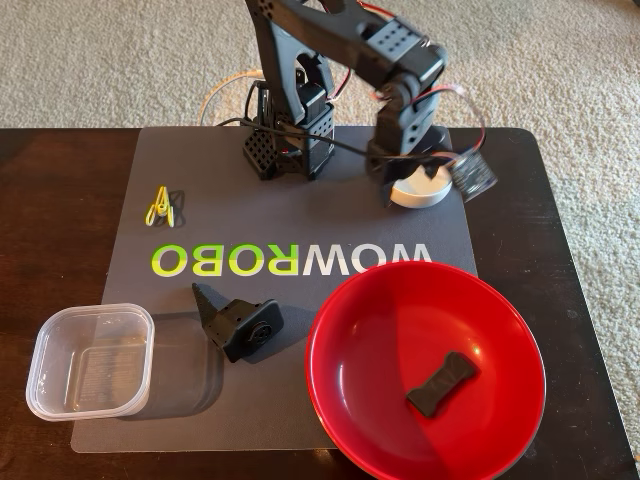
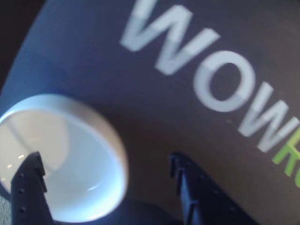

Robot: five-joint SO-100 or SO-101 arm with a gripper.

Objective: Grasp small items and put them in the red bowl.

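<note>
One item, the flat black bone-shaped piece [image 1: 441, 384], lies inside the red bowl [image 1: 372, 318]. In my fixed view the small white bowl [image 1: 422, 190] sits beyond the red bowl, under my gripper [image 1: 400, 192]. In the wrist view the jaws stand apart, straddling the white bowl's rim, not clamped. Left of the red bowl lies the black bracket [image 1: 238, 323], then the clear tub [image 1: 91, 361]; the yellow paper clips [image 1: 161, 206] lie farther back.

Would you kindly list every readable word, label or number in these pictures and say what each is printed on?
"WOWROBO": printed on the dark mat, upside down in the fixed view, "WOW" white and "ROBO" green.
"WOW" plus a green letter's edge: the same print in the wrist view, near the small white bowl.
Nothing else carries readable text.
</note>
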